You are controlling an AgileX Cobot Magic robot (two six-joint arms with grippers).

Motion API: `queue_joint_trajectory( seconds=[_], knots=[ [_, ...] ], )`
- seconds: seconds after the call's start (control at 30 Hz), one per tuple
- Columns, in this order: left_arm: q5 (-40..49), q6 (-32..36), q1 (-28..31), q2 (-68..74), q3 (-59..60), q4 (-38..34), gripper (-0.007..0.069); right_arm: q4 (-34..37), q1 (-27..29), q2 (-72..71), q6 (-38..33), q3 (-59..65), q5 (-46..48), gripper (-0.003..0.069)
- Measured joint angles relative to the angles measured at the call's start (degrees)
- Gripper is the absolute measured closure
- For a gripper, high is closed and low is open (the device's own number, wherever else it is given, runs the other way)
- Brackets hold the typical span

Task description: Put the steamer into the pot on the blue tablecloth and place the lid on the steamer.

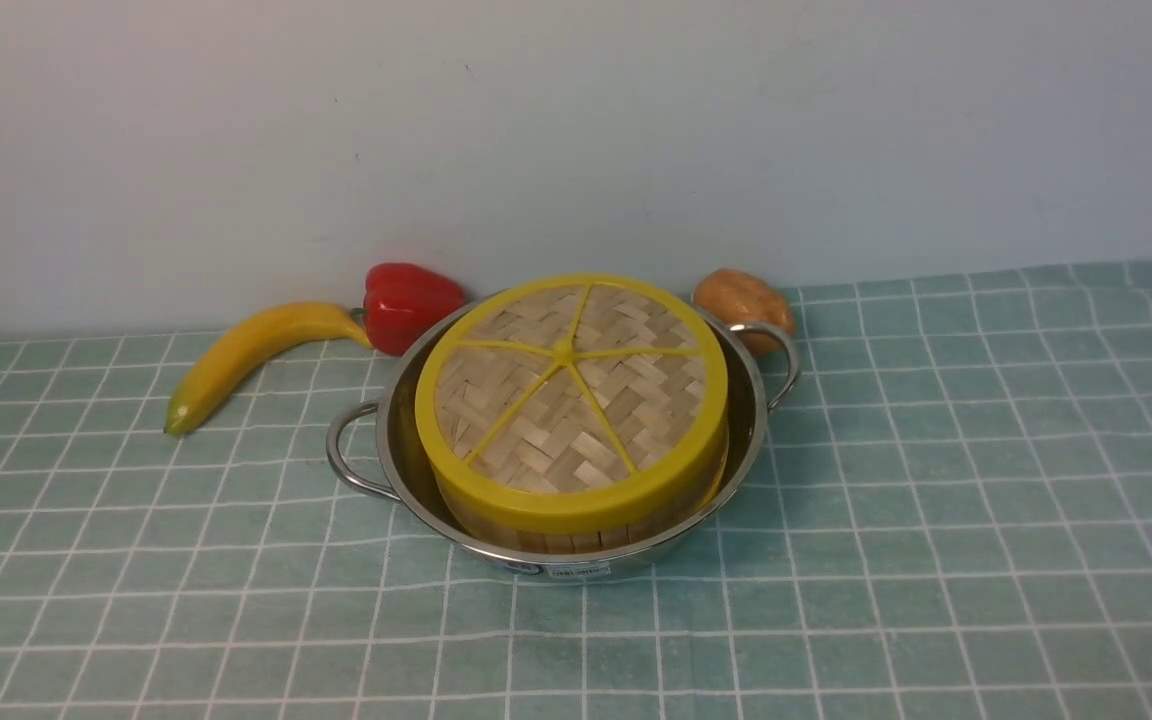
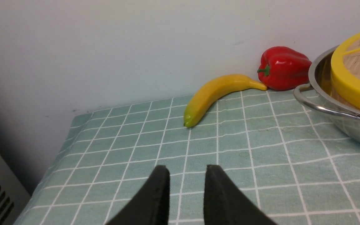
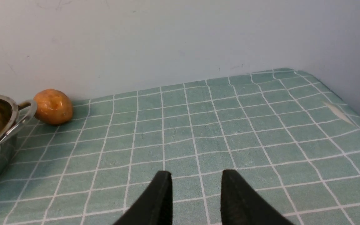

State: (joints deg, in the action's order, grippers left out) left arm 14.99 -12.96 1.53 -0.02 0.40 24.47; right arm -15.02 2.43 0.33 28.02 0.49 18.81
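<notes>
Your left gripper [image 2: 187, 187]: jaws apart, empty, over cloth [image 2: 245, 147]. Right gripper [image 3: 195, 190]: same, well clear of pot [image 1: 416, 480]. Lid [image 1: 571, 395] sits on steamer [image 1: 536, 530] in pot, tilted. Risk: you nudge pot handle and lid slides off; banana [image 2: 214, 93] near left arm's path.

light: even, soft | shadows: faint | focus: sharp | glare: pot [image 1: 736, 440] rim

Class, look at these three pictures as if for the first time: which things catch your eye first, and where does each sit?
The yellow-rimmed woven lid stands out first, capping the steamer inside the shiny pot in the middle of the blue tablecloth. Behind the pot, by the wall, lie a banana and red pepper to its left and a brown potato to its right.
</notes>
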Motion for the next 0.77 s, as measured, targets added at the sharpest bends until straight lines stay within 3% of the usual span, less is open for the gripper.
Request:
queue_joint_trajectory(
  seconds=[0.77],
  knots=[
    [0.0,0.0,0.0,0.0,0.0,0.0,0.0423,0.0,0.0,0.0,0.1,0.0,0.0,0.0419]
  ],
)
